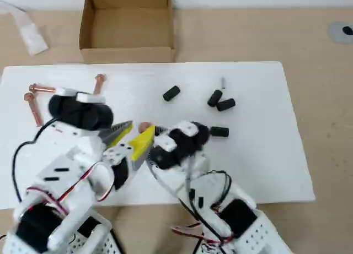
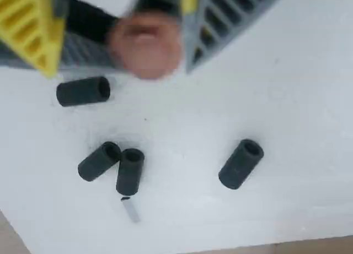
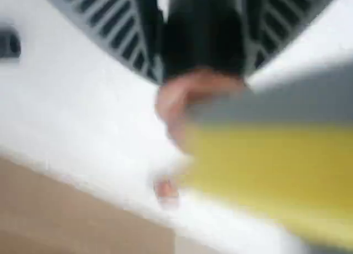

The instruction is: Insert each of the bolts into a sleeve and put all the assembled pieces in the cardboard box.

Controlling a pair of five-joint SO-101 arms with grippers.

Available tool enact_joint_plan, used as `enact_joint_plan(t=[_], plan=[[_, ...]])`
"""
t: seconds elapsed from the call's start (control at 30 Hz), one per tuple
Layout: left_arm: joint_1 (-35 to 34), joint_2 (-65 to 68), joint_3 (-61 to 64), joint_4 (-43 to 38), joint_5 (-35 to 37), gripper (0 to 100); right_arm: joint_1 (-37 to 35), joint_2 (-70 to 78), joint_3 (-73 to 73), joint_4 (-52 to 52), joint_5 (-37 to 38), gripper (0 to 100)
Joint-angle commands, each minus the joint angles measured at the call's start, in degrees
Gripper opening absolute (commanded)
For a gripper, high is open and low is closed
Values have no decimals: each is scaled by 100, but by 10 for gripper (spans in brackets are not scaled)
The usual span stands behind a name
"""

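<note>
Copper shows where the two arms meet at the middle of the white board (image 1: 265, 155). The left claw (image 2: 121, 66) is open around a bolt's head, and the right claw (image 3: 201, 69), facing it, is clamped on a black sleeve (image 3: 204, 33). The bolt is in the sleeve, its head at the sleeve's mouth.

I judge that this is the first pair inserted, as no assembled piece lies in the cardboard box (image 1: 129, 54) at the far side of the tabletop (image 1: 320, 100). The next move calls for drawing the left claw away from the bolt's head. The right claw can then carry the piece over the board to the box.

There are five bolts: the one in the held sleeve and four lying on the board on the left arm's side, two close together (image 1: 41, 89) (image 1: 33, 108), one a little apart (image 1: 99, 83) and one hidden under the arm. There are five sleeves: the held one and four loose. One loose sleeve lies alone (image 1: 171, 93), two lie touching (image 1: 215, 97) (image 1: 225, 104), and one is just beside the right arm (image 1: 219, 131). A short grey pin (image 1: 223, 82) lies just beyond the touching pair.
</note>
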Motion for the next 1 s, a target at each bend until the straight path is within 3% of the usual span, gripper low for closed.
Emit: enact_joint_plan(t=[0.0, 0.23, 0.33, 0.43, 0.7, 0.97], plan=[[-97, 31, -554, 492, 9, 172, 268, 725, -1068, -176, -281, 9], [-149, -13, -1398, 1257, -18, 143, 444, 2914, -3002, -185, -440, 9], [-624, -13, -1732, 1371, -62, 56, 620, 3793, -3890, -185, -440, 9], [-1345, -22, -1749, 1380, -703, 2, 796, 4629, -4813, -185, -422, 9], [-3253, -22, -1081, 1618, -1591, 7, 1305, 7169, -7275, -176, -404, 9], [-3437, -22, -615, 1609, -1732, 9, 1859, 9886, -9912, -176, -396, 9]])
